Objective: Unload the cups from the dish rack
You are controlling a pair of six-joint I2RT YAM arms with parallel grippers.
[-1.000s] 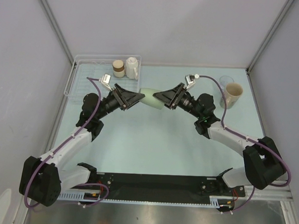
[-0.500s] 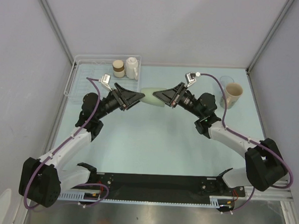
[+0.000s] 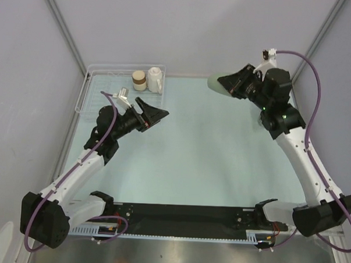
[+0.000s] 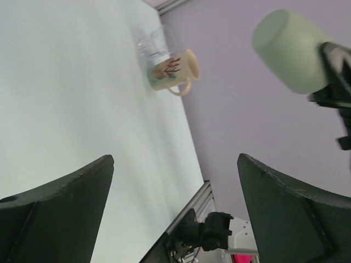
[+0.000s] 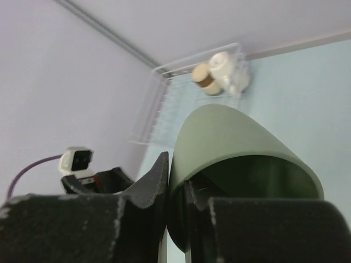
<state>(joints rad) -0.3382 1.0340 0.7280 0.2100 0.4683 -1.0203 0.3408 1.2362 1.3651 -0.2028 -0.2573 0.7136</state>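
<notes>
One green cup point(image 3: 214, 82), rim in right gripper point(image 3: 226, 85), near table point(image 3: 191, 167) far edge

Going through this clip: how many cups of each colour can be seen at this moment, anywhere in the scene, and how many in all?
Pale green cup: 1
White cup: 1
Brown cup: 1
Beige cup: 1
Clear glass cup: 1
Total: 5

Left fingers point(image 3: 157, 114) spread wide, arm bent; right fingers point(image 3: 233, 83), arm outstretched, clamp pale green cup point(image 3: 215, 83).
</notes>
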